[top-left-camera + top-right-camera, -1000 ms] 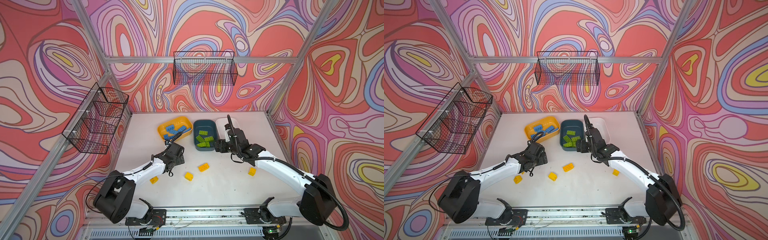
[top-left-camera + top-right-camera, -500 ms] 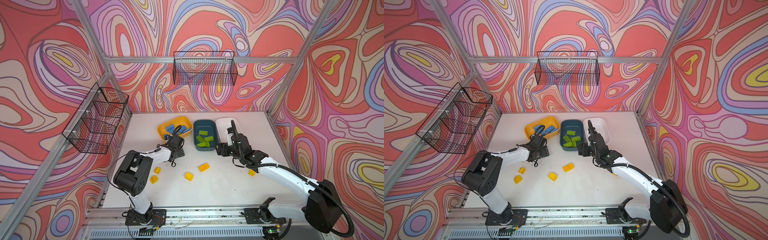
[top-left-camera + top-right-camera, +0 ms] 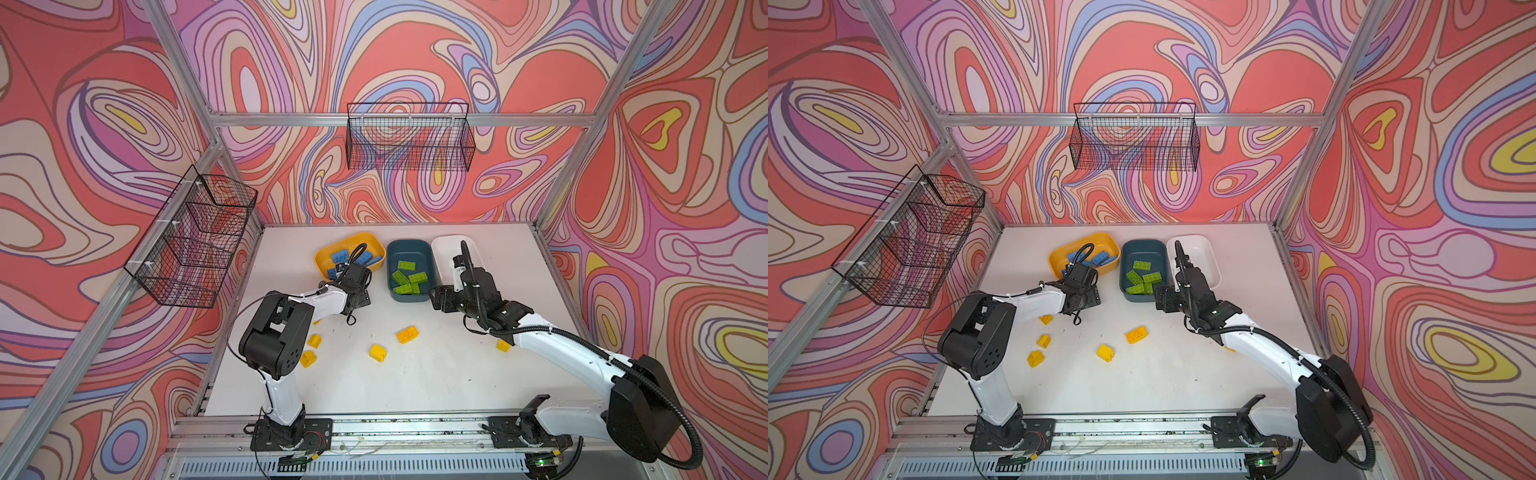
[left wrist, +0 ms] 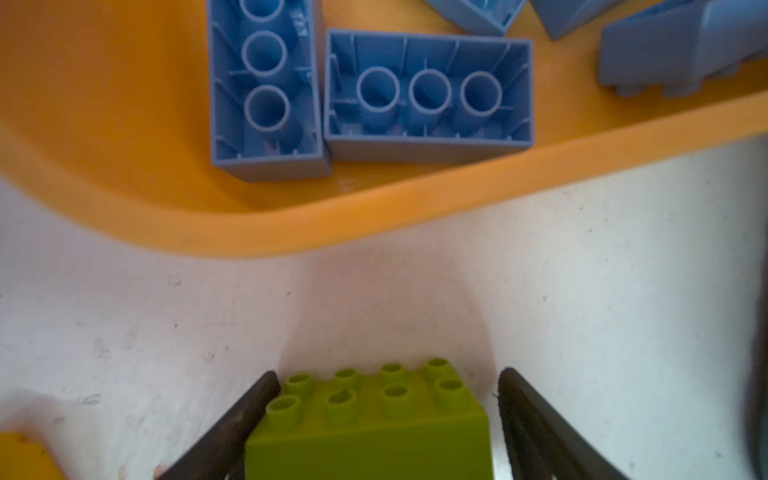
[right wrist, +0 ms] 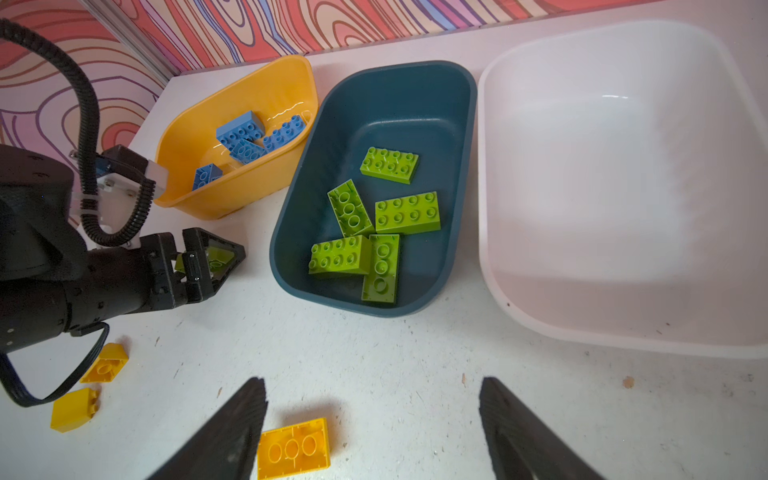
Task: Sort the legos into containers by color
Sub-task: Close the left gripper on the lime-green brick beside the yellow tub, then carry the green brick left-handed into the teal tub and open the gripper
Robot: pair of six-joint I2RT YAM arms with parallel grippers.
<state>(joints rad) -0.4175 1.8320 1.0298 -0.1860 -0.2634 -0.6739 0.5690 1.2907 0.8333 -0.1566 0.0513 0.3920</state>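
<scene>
Left claw (image 4: pixel 388 372): straddles a lime brick (image 4: pixel 370 419) sitting on the table (image 4: pixel 124 332). The brick is studs up and set deep between the fingers. One finger (image 4: pixel 232 428) is against the brick's side. A thin strip of table shows between the brick and the opposite finger, so it isn't clamped. The yellow tub (image 4: pixel 374 216) has its rim curving just ahead of the fingertips. There are blue bricks (image 4: pixel 428 95) inside; the two nearest the claw lie hollow side up, touching each other.

Right claw (image 5: pixel 372 380): spread wide, gripping nothing, above the table. A yellow brick (image 5: pixel 293 449) lies hollow side up on the table, close beside one finger (image 5: pixel 232 432). The teal tub (image 5: pixel 291 232) is straight ahead of this claw. It has five lime bricks (image 5: pixel 407 212) inside, bunched toward the end nearest the claw. The white tub (image 5: pixel 623 336) is also ahead, right beside the teal one, on the side away from the left claw. The yellow tub sits beyond the left claw, angled.

Both top views: loose yellow bricks (image 3: pixel 377 353) lie on the table behind both claws, toward the arm bases. Three are by the left arm's elbow, and one is beside the right forearm.
</scene>
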